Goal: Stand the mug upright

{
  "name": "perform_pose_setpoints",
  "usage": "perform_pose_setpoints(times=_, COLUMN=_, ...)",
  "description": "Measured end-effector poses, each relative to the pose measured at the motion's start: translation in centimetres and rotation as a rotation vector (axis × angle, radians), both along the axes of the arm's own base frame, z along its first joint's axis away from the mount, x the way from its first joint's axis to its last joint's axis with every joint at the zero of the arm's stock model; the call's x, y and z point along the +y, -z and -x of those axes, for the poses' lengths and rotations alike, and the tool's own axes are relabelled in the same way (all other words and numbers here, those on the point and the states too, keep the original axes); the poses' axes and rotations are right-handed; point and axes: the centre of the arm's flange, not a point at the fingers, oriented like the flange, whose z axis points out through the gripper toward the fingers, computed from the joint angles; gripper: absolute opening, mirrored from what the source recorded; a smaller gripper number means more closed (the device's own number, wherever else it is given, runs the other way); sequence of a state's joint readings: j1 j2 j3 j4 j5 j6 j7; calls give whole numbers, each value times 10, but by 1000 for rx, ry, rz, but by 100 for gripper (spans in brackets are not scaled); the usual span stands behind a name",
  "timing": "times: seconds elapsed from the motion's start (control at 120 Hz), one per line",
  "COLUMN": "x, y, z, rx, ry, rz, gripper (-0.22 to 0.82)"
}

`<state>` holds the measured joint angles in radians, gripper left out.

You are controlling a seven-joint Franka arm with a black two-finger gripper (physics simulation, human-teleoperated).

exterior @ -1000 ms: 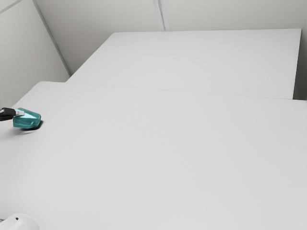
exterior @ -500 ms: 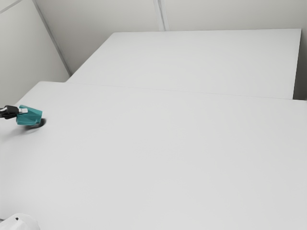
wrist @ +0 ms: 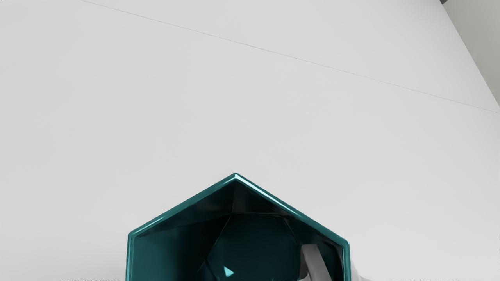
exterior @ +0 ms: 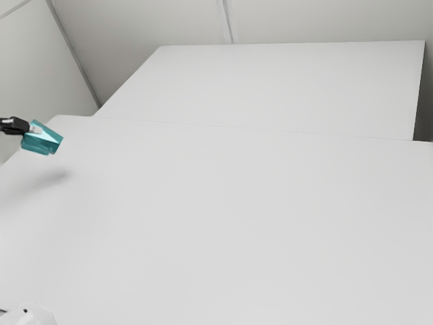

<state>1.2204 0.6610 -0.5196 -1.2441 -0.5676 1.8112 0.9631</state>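
White tabletop (exterior: 230, 217) lies beneath the tilted mug (exterior: 44, 141), pinched by the partly cut-off hand (exterior: 34, 129).

Open air beneath mug (exterior: 44, 143), mug wall (wrist: 347, 259) between fingers (exterior: 36, 129)

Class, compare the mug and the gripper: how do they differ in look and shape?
The mug is teal; the gripper is black with pale fingertips. The mug is a hollow, angular cup; the gripper ends in slim fingers, one inside the mug. Both are raised above the table.
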Motion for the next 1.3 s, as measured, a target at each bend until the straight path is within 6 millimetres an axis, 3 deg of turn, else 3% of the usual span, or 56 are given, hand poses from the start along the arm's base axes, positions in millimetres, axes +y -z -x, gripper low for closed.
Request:
perform_pose_setpoints(times=0.108, x=-40, y=-24, z=-7, rx=41, ry=48, rz=-45, gripper=-18)
perform_pose_setpoints(times=0.408, x=-165, y=-55, z=-67, rx=219, ry=168, rz=-267, gripper=-18)
perform_pose_setpoints(times=0.642, x=-270, y=-70, z=-69, rx=296, ry=222, rz=-391, gripper=-18)
perform_pose_setpoints(times=0.75, x=-317, y=-62, z=-79, rx=322, ry=258, rz=-451, gripper=-18)
perform_pose_setpoints(times=0.9, x=-406, y=-55, z=-100, rx=338, ry=339, rz=-585, gripper=-18)
perform_pose_setpoints(times=1.175, x=-511, y=-34, z=-113, rx=353, ry=366, rz=-750, gripper=-18)
perform_pose_setpoints(times=1.3, x=-550, y=-12, z=-122, rx=349, ry=357, rz=-795, gripper=-18)
